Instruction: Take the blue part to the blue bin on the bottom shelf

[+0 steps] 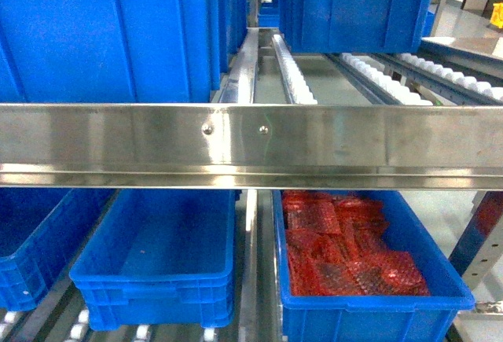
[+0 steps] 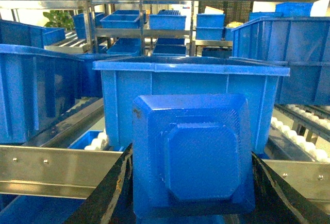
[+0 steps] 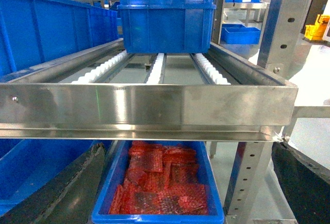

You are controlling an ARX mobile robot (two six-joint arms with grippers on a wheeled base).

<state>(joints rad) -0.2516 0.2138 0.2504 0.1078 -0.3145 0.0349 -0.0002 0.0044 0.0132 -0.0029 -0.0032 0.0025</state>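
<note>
Blue part clamped in the left pincer, in front of the rack.
In the left wrist view, the left pincer [image 2: 193, 203] grips the blue part [image 2: 193, 157] between its 2 dark fingers [image 2: 111, 193], just ahead of a steel rail [image 2: 51, 170]. The right pincer's [image 3: 175, 208] fingers stand wide apart. On the bottom shelf [image 1: 250, 232], an empty blue bin [image 1: 161, 263] sits beside a bin of red mesh pieces [image 1: 346, 255].
</note>
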